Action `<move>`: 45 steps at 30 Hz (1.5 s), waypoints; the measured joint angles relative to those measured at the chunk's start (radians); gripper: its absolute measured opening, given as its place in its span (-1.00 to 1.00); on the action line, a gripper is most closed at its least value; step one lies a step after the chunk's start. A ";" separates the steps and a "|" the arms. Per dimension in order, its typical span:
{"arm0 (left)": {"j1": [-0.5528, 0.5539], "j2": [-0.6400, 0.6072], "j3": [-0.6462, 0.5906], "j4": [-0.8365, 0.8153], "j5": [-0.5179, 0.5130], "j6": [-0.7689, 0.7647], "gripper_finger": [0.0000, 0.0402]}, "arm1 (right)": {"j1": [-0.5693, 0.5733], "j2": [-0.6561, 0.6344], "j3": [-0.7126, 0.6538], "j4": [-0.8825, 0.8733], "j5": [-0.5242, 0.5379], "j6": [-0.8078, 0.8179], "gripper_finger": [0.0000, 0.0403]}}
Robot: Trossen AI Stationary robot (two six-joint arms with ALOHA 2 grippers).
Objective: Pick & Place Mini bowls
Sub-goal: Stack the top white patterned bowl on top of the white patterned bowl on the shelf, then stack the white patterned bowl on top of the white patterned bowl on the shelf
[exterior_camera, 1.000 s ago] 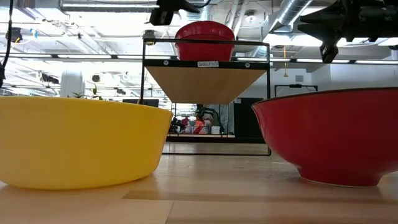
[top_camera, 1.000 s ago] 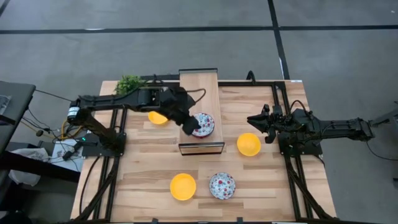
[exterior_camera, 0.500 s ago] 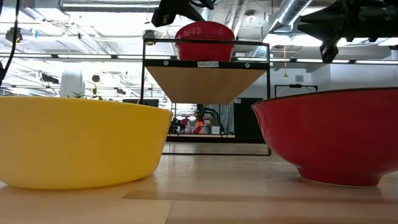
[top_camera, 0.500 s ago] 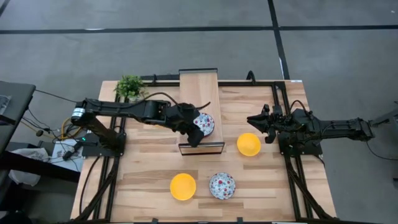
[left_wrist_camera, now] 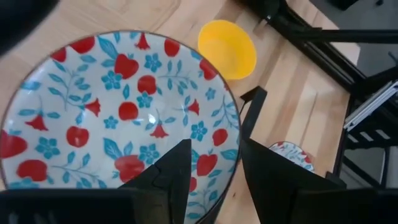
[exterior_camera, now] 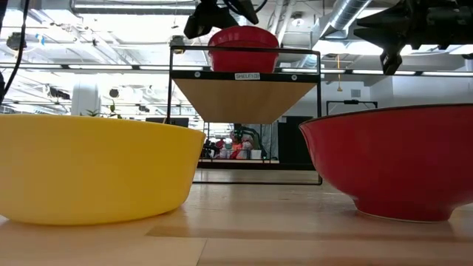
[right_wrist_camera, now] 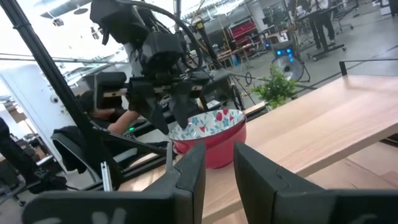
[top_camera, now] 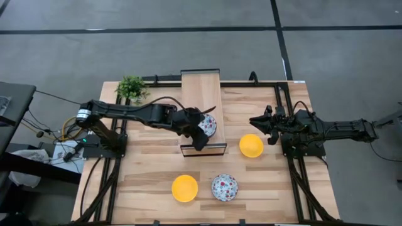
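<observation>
A white mini bowl with red-and-blue flowers (top_camera: 209,123) (left_wrist_camera: 118,118) stands on top of the raised wooden shelf (top_camera: 201,88); its outer wall is red (right_wrist_camera: 211,149) (exterior_camera: 244,48). My left gripper (top_camera: 200,134) (left_wrist_camera: 214,158) hangs open over the bowl's near rim (left_wrist_camera: 235,146), one finger over the inside and one outside. On the table are three yellow mini bowls (top_camera: 251,145) (top_camera: 184,188) and another floral one (top_camera: 224,187). My right gripper (top_camera: 256,120) (right_wrist_camera: 219,165) waits at the right, level, slightly open, with nothing in it.
A small green potted plant (top_camera: 131,86) stands at the table's far left corner. Black frame rails (top_camera: 295,169) run along both sides of the table. The low view is filled by a yellow bowl (exterior_camera: 89,170) and a red-walled bowl (exterior_camera: 392,162).
My left gripper has sunk toward the floral bowl, turning a little as it went. It now stands over the bowl's rim, still open. The bowl has not moved.
</observation>
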 joint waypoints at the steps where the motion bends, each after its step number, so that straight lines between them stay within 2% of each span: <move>1: 0.000 0.000 0.000 -0.001 0.000 0.000 -0.30 | 0.000 0.000 0.000 0.000 0.000 0.000 -0.64; 13: 0.000 -0.008 -0.026 0.007 0.000 -0.007 -0.30 | 0.000 0.000 0.000 0.000 0.000 0.000 -0.64; 22: 0.008 -0.119 0.000 0.024 -0.045 0.018 -0.30 | 0.000 0.000 0.000 0.000 0.000 0.000 -0.64; 26: 0.018 -0.179 0.000 -0.021 -0.049 0.016 -0.30 | 0.000 0.000 0.000 0.002 0.000 0.004 -0.64; 31: 0.006 -0.270 -0.010 -0.102 -0.048 0.042 -0.30 | 0.000 0.000 0.000 0.017 0.000 0.137 -0.64; 38: -0.030 -0.465 -0.203 -0.064 -0.053 0.028 -0.30 | -0.001 0.000 0.000 0.016 0.001 0.191 -0.64; 45: -0.072 -0.701 -0.514 0.161 -0.140 -0.009 -0.30 | 0.001 0.000 0.000 0.065 -0.001 0.184 -0.64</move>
